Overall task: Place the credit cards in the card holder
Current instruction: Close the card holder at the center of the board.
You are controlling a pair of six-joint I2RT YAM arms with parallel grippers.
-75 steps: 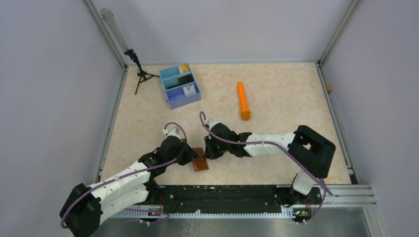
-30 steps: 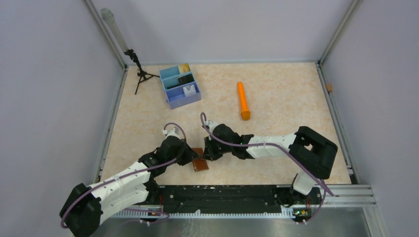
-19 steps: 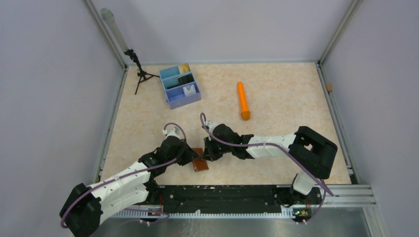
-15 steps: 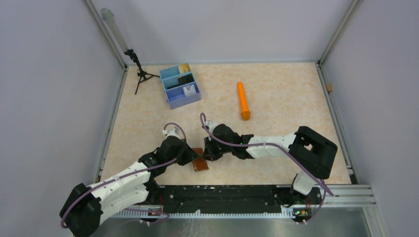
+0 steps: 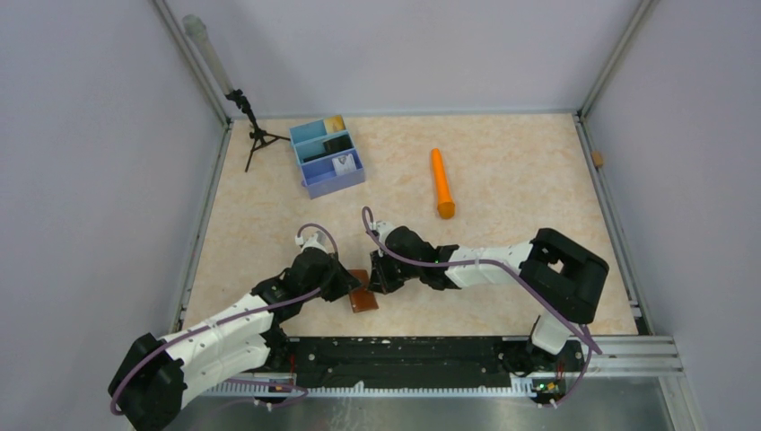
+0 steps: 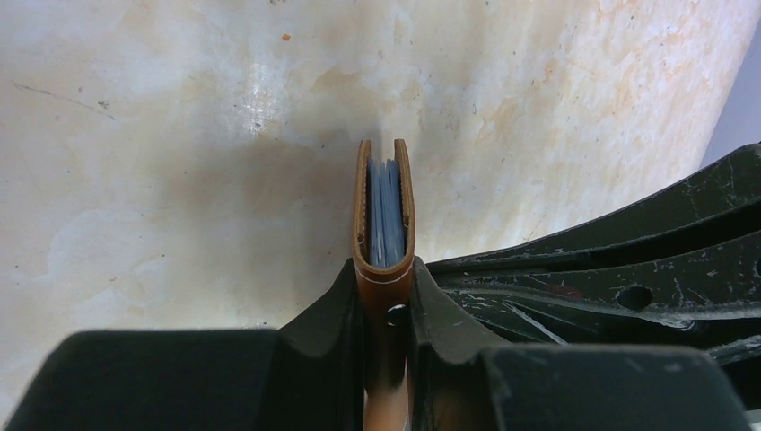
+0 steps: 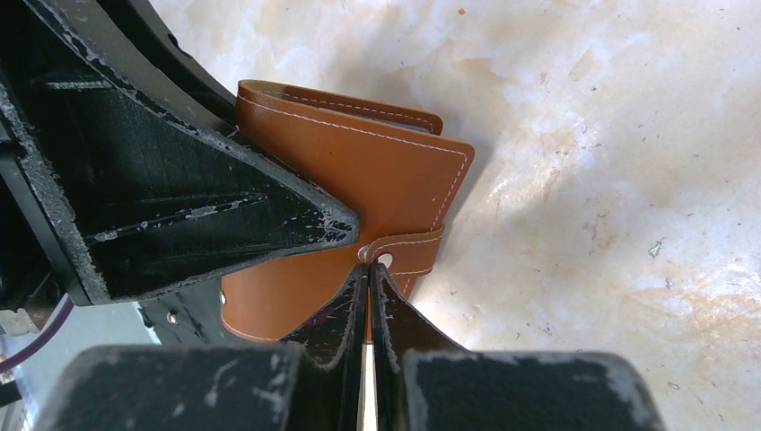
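The left gripper is clamped on the brown wallet, holding it on edge near the front of the table, between the two arms; grey-blue cards stand inside its fold. The right gripper is pressed fully together, its tips at the wallet's snap tab; whether it actually pinches the tab, I cannot tell.

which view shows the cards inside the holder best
Left wrist: it looks into the holder's open edge, where grey-blue cards sit between its sides. Right wrist shows only its outer face; top shows just a small brown patch.
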